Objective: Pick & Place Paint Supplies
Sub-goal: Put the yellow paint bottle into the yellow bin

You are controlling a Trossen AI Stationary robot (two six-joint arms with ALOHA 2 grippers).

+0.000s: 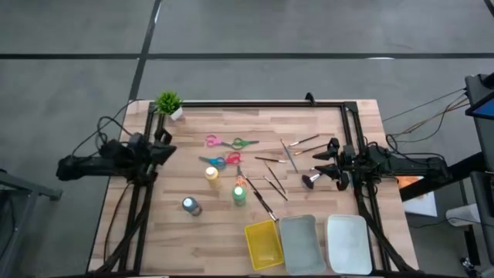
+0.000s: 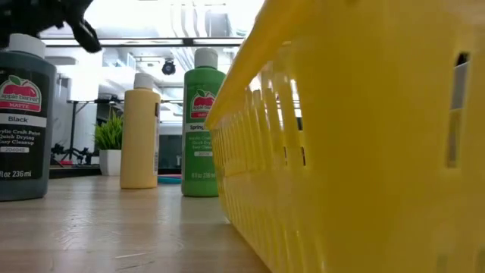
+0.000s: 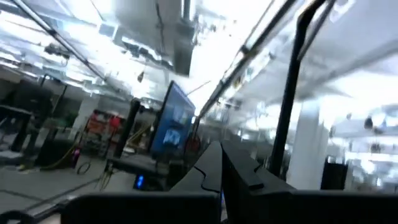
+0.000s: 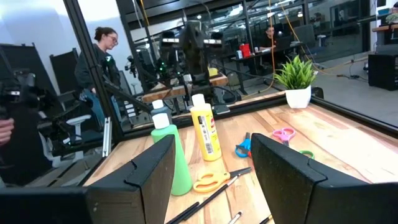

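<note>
left pincer point(image 1: 164, 151) shut, right pincer point(image 1: 324, 164) spread open, both empty.

Bare tabletop point(image 1: 324, 123) was seen along far edge and at L near corner; passage there was unobstructed. Centre was crowded: three upright bottles, yellow point(image 1: 212, 175), green point(image 1: 239, 193) and grey point(image 1: 191, 205), w/ scissors point(image 1: 231, 142) just beyond. Thin brushes point(image 1: 287, 154) were scattered between bottles and R gripper point(image 1: 323, 164), whose fingers stood apart. Near edge was blocked by three trays point(image 1: 309, 243) side by side.

black bottle point(image 2: 23, 121): "Black", "MATTE", "236 ml" | green bottle point(image 2: 201, 125): "Spring"
</note>
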